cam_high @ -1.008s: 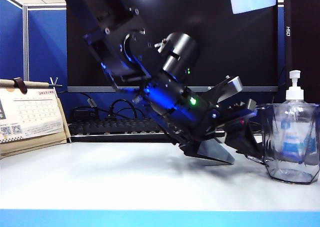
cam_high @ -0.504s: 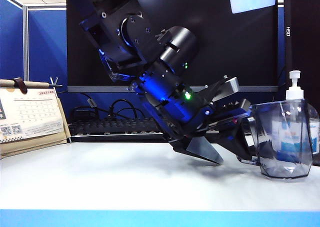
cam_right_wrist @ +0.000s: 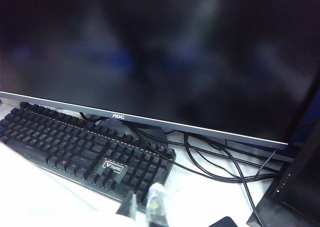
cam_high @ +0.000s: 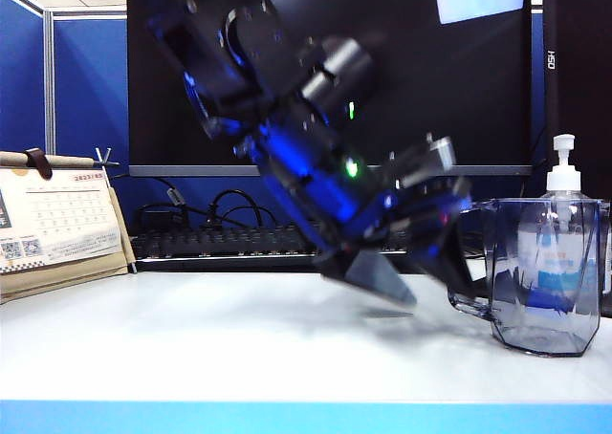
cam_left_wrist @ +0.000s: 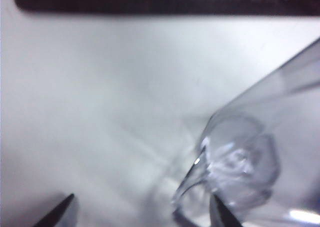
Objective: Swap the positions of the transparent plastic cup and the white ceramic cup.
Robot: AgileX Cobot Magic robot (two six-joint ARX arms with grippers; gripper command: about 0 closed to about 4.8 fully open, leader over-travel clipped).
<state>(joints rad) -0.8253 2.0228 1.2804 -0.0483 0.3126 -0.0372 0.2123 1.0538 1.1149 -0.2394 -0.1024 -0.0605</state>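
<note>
Now left gripper (cam_high: 421, 262) has jaws wide apart, empty, w/ transparent plastic cup (cam_high: 545, 276) upright on table (cam_high: 191, 348), handle facing it w/ one fingertip inside the handle. Right gripper (cam_right_wrist: 145, 207) pinched together, held high by keyboard (cam_right_wrist: 85, 149); left arm nearer.

The transparent plastic cup (cam_high: 542, 276) is grey-blue and see-through. The pump bottle (cam_high: 564, 233) behind it is clear with a white pump and blue label. The table (cam_high: 191, 348) is white, the keyboard (cam_right_wrist: 85, 149) black, and the left gripper (cam_high: 421, 252) is black.
</note>
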